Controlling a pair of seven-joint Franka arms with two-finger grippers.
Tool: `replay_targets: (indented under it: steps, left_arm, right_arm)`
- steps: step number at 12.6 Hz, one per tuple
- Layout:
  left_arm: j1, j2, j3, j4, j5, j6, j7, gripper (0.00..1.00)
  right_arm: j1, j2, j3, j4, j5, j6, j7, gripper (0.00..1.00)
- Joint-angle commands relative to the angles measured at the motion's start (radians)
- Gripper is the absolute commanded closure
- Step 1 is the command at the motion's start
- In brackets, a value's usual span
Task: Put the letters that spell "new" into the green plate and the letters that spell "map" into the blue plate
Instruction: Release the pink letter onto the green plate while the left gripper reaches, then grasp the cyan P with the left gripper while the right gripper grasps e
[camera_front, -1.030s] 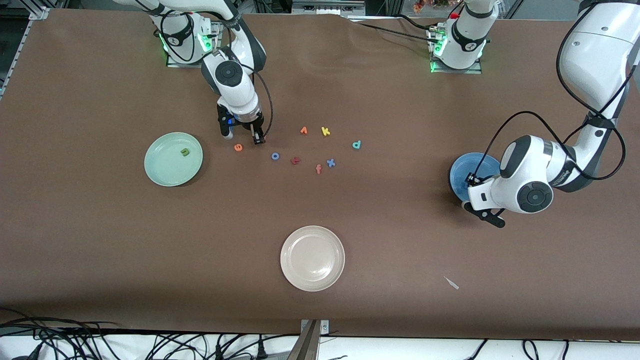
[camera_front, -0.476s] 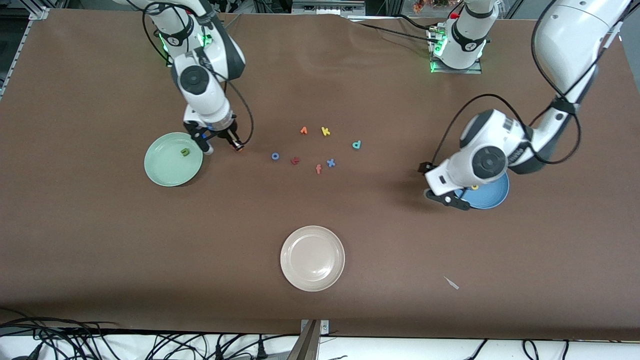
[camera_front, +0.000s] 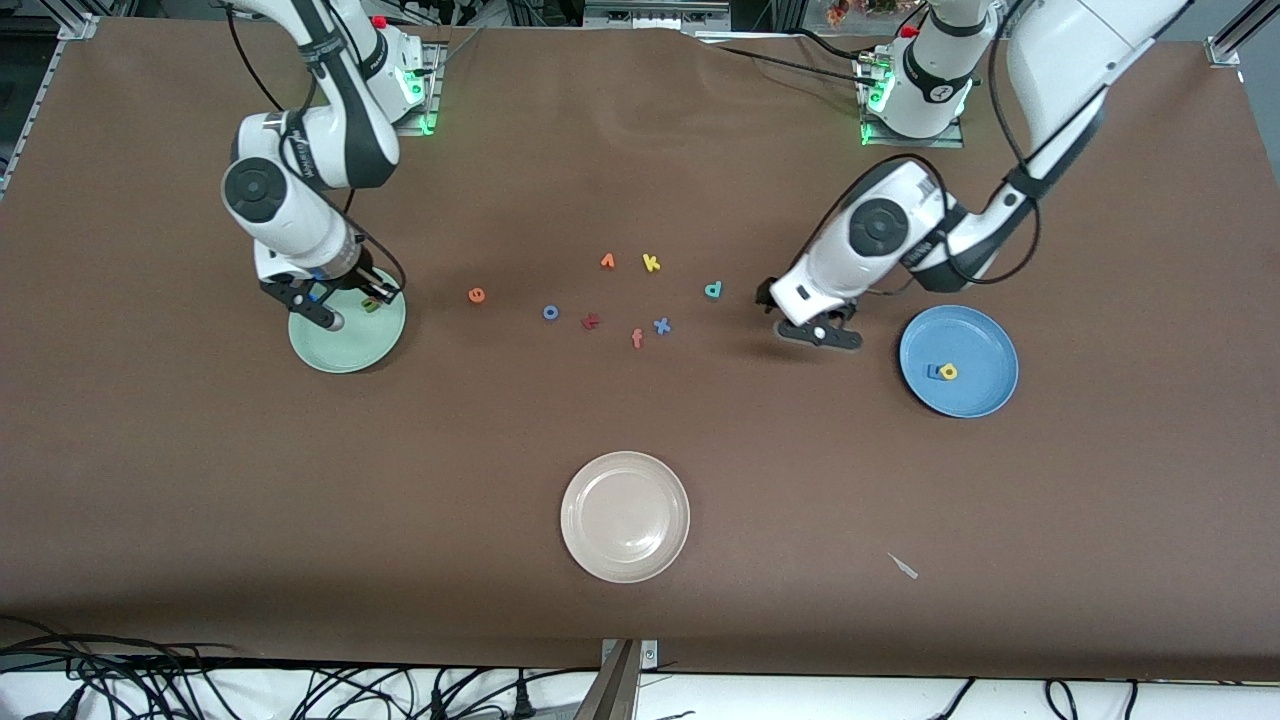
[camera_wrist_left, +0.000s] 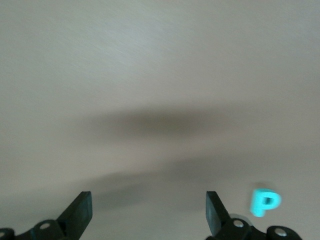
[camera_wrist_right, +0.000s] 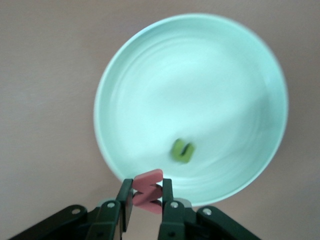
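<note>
My right gripper (camera_front: 343, 301) hangs over the edge of the green plate (camera_front: 330, 352), shut on the salmon-red "w" (camera_wrist_right: 148, 192). In the right wrist view the right gripper (camera_wrist_right: 147, 196) pinches that letter above the green plate (camera_wrist_right: 200, 75), and the green "n" (camera_wrist_right: 183, 151) lies in it. The orange "e" (camera_front: 477, 295) rests on the table. My left gripper (camera_front: 806, 322) is open and empty over the table, between the teal "p" (camera_front: 712, 290) and the blue plate (camera_front: 985, 335). The blue "m" (camera_front: 933, 372) and yellow "a" (camera_front: 948, 372) lie in the blue plate. The teal "p" (camera_wrist_left: 264, 202) shows beside one of the fingers (camera_wrist_left: 214, 212).
Mid-table lie an orange letter (camera_front: 607, 261), a yellow "k" (camera_front: 651, 263), a blue "o" (camera_front: 550, 312), a dark red "t" (camera_front: 591, 321), an orange "f" (camera_front: 637, 338) and a blue "x" (camera_front: 661, 325). A cream-white plate (camera_front: 625, 516) sits nearer the camera.
My right gripper carried the "w" from the letters to over the green plate. My left gripper opened, left the "a" in the blue plate and moved toward the "p".
</note>
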Motion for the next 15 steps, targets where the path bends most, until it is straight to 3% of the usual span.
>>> replay_targets:
  steps: [1,5,6,7,11,15]
  left_arm:
    - [-0.12,-0.003,0.005,-0.008,0.106,0.009,-0.219,0.0]
    - [-0.219,0.094,0.015,0.027,0.23,0.013,-0.427,0.02]
    - [-0.22,0.122,0.015,0.041,0.256,0.013,-0.445,0.03]
    - [-0.233,0.137,0.015,0.062,0.273,0.012,-0.461,0.04]
    - [-0.305,0.165,0.057,0.125,0.275,0.01,-0.476,0.07]
    - [-0.317,0.169,0.074,0.126,0.279,0.009,-0.459,0.21]
  right_arm:
    - [0.005,0.015,-0.069,-0.018,-0.011,0.002,-0.155,0.93]
    - [-0.012,0.093,-0.134,-0.021,-0.003,0.065,-0.323,0.88]
    - [-0.014,0.101,-0.134,-0.021,-0.003,0.083,-0.326,0.62]
    - [-0.014,0.098,-0.134,-0.019,-0.003,0.086,-0.326,0.01]
    - [-0.003,0.058,-0.11,-0.013,-0.003,0.073,-0.299,0.0]
    - [-0.003,0.026,0.036,0.01,-0.006,0.021,-0.286,0.0]
